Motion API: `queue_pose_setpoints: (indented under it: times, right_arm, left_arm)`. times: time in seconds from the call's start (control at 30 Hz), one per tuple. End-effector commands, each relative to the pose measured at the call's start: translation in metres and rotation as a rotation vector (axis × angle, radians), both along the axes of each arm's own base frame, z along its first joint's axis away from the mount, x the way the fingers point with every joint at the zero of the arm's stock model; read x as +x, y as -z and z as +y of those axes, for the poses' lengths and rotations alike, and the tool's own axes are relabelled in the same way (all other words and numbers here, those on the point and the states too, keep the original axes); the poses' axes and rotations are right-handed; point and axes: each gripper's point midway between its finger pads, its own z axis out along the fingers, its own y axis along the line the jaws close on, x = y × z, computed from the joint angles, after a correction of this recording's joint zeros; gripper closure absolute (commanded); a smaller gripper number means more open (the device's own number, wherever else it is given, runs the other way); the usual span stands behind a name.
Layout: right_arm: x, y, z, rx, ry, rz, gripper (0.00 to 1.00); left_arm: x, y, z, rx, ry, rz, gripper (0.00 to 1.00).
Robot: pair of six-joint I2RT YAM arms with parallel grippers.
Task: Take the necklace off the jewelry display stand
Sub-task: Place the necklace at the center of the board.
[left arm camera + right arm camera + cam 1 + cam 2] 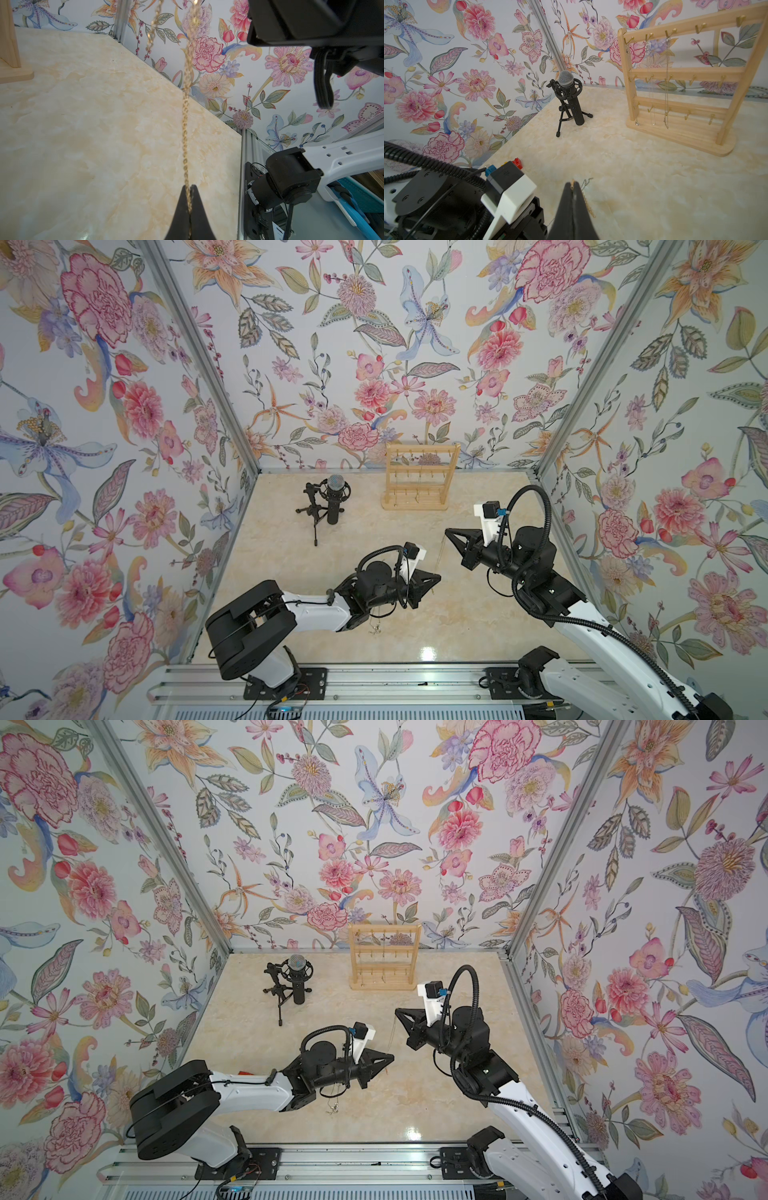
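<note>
A thin gold necklace [441, 553] hangs in the air, stretched between my two grippers over the middle of the table. My left gripper [439, 576] is shut on its near end; the left wrist view shows the twisted chain [185, 116] running out from between the closed tips of the left gripper [189, 186]. My right gripper [447, 531] is shut on the far end, and the chain [588, 204] drops beside the closed right gripper [572, 182]. The pale wooden jewelry display stand [415, 504] stands apart at the back wall, with thin chains [666, 83] hanging on its hooks.
A black microphone on a small tripod [334, 497] stands to the left of the stand. A small silvery chain [376, 628] lies on the marble tabletop under my left wrist. Floral walls close in the back and both sides. A metal rail [374, 680] runs along the front.
</note>
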Motion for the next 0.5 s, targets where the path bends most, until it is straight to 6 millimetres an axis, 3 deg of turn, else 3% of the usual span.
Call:
queue_pose_setpoints:
  times: [0.0,0.47]
  right_arm:
    - [-0.005,-0.001,0.004,0.03,-0.019,-0.011,1.0]
    - [-0.025,0.048,0.027,0.019,-0.084,0.066,1.0]
  left_arm:
    - [-0.008,0.01,0.006,0.006,-0.055,0.091,1.0]
    - [-0.037,0.062,0.042,0.096,-0.164,0.306,1.0]
